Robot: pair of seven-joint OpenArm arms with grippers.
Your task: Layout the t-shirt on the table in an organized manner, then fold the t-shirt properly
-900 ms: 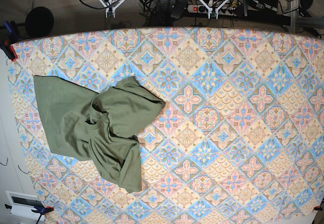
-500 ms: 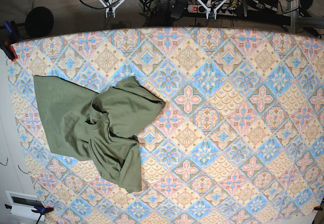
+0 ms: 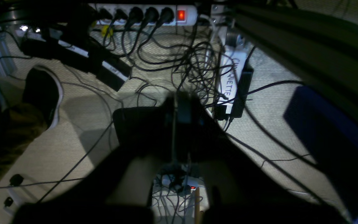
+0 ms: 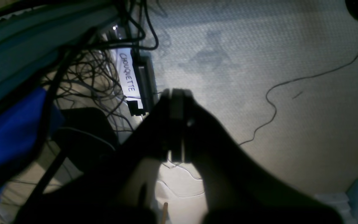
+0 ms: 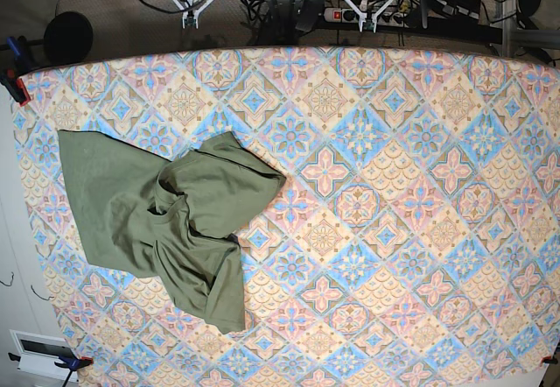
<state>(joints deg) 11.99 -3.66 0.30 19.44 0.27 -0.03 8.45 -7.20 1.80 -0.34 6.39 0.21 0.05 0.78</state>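
Both the left end effector (image 5: 367,6) and the right end effector (image 5: 191,3) hang pinched closed and empty beyond the table (image 5: 420,229). The t-shirt (image 5: 166,221) lies crumpled well below the right one; grabbing stacked layers could worsen the tangle.

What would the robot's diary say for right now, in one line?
t-shirt: crumpled, table's left side in base view | left gripper: shut, off table | right gripper: shut, off table | folding: not begun
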